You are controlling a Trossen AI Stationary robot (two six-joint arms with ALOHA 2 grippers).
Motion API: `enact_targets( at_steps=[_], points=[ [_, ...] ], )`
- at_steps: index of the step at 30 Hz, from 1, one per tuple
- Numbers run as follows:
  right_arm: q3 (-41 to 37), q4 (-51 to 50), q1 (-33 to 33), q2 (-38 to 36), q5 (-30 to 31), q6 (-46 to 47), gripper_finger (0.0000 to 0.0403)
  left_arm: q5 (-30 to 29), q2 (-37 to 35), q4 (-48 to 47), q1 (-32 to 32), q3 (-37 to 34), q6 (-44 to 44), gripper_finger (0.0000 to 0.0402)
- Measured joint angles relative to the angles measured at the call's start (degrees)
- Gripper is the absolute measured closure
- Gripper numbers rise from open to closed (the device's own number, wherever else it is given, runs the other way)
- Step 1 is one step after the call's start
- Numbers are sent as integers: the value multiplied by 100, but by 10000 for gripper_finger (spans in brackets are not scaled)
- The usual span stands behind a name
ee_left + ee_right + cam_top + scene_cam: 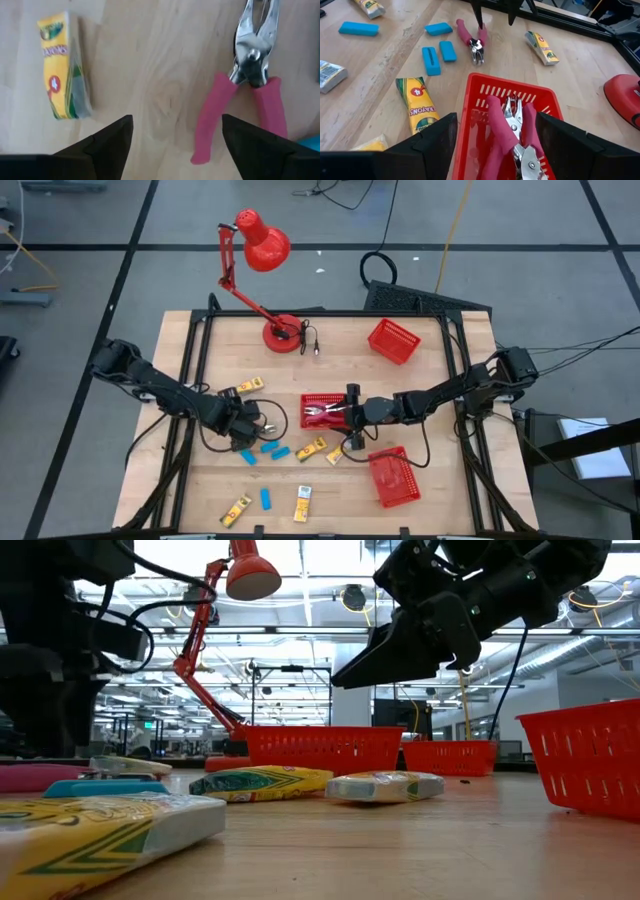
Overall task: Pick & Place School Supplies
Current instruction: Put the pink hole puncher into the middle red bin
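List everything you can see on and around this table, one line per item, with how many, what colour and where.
table: one, pale wood, fills the middle of the high view.
lamp: one, red, far edge of the table.
baskets: three, red mesh; far right, centre, near right.
crayon packets: five, yellow, scattered left and centre.
blue blocks: four, blue, left of centre.
plier-like tools: pink-red handles; one on the table under the left gripper, at least one in the centre basket.
left gripper: dark, open, above the tool on the table.
right gripper: dark, open, over the centre basket.
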Motion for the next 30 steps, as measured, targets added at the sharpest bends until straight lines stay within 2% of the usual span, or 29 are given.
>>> enact_targets(
  at_steps=[9, 20, 24, 26, 29, 30],
  points=[
    [0, -30, 0, 0, 0, 2, 145, 375, -4, 434, 83, -20, 374, 103],
    [0, -40, 74, 0, -2, -28, 145, 936, -18, 1266, 417, -756, 401, 139],
    [0, -35, 74, 0, -2, -33, 145, 945, -22, 1493, 383, -787, 554, 195],
    [0, -26, 74, 0, -2, -37, 145, 905, -17, 1586, 344, -795, 648, 247],
    [0, -28, 74, 0, -2, -20, 145, 754, -14, 1648, 238, -800, 787, 350],
    [0, -28, 74, 0, -2, -16, 145, 719, -15, 1648, 218, -800, 788, 362]
  ],
)
